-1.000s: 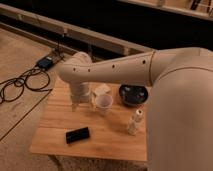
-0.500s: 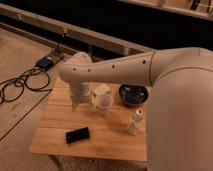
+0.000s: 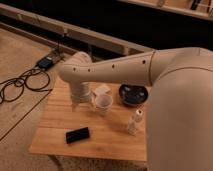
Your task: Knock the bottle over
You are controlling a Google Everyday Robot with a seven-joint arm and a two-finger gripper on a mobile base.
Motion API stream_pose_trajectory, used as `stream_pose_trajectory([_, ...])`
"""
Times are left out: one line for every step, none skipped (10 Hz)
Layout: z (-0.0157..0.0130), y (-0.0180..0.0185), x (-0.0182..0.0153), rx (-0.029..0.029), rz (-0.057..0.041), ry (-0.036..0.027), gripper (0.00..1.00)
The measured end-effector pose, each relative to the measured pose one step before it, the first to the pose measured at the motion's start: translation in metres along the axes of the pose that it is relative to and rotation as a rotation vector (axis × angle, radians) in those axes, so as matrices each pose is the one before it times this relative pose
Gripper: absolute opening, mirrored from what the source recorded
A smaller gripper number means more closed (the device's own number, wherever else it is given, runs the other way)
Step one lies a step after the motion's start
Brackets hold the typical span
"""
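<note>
The bottle (image 3: 134, 122) is small, slim and pale with a whitish cap. It stands upright on the wooden table (image 3: 55, 125), right of centre. A wider white cup (image 3: 103, 102) stands left of it, near the table's middle. My gripper (image 3: 81, 104) hangs below the arm's wrist over the table's left part, just left of the cup and well left of the bottle. My pale arm crosses the view from the right.
A dark round bowl-like object (image 3: 133, 93) sits behind the bottle. A black flat device (image 3: 77, 134) lies at the front left. A white box (image 3: 101, 91) is behind the cup. Cables (image 3: 20, 82) and a power adapter (image 3: 45, 62) lie on the floor at left.
</note>
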Motion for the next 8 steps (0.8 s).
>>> stream_pose_trajectory([-0.00018,-0.01264,-0.00474,0.01339,0.01825,0.00294,0.65])
stream_pose_trajectory([-0.00273,-0.0162,-0.0059,0.01572,0.02161,-0.002,0.65])
stream_pose_trajectory([-0.00304,-0.01424,-0.00502,0.01505,0.01788,-0.0042,0.65])
stream_pose_trajectory([-0.00146,-0.01147,-0.00342,0.01203,0.01511,-0.00177,0.65])
stream_pose_trajectory([-0.00202,-0.01915,-0.00622,0.01912,0.02614,-0.00499,0.65])
stream_pose_trajectory([-0.00079,-0.01893,-0.00609,0.01551,0.02712,-0.00447,0.65])
stream_pose_trajectory([-0.00012,-0.01384,-0.00457,0.00983,0.02062,-0.00442,0.65])
stream_pose_trajectory([-0.00075,-0.01854,-0.00587,0.00645,0.03165,-0.00793,0.65])
